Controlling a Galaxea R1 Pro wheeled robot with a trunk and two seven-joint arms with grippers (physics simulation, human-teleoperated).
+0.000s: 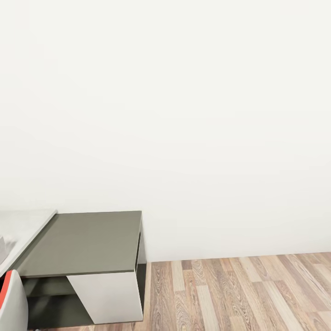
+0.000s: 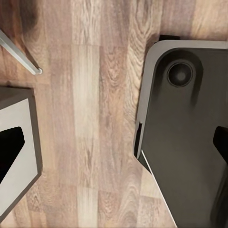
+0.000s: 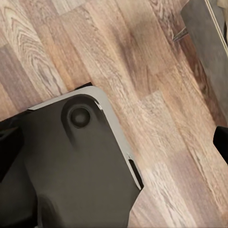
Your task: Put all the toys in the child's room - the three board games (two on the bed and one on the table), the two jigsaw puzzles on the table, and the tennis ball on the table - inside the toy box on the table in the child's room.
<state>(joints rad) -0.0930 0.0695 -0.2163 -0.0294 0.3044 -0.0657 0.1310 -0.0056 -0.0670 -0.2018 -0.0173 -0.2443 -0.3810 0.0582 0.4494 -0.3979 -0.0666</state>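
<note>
The table (image 1: 23,225) shows as a corner of pale grey top at the far left of the head view, with a small white item (image 1: 5,246) at its edge that is too cut off to name. The toys, toy box and bed are out of view. In the left wrist view my left gripper (image 2: 114,147) points down at the plank floor, its dark fingertips (image 2: 221,142) at the frame edges with nothing between them. My right gripper (image 3: 114,147) hangs the same way, its fingertips (image 3: 221,142) wide apart over the floor.
A low dark olive-grey cabinet (image 1: 87,241) with white sides stands against the plain white wall, beside the table. A red and white chair back (image 1: 11,299) is at the lower left. My dark base (image 2: 190,133) (image 3: 71,166) lies below both wrists. Wood-plank floor (image 1: 243,294) stretches to the right.
</note>
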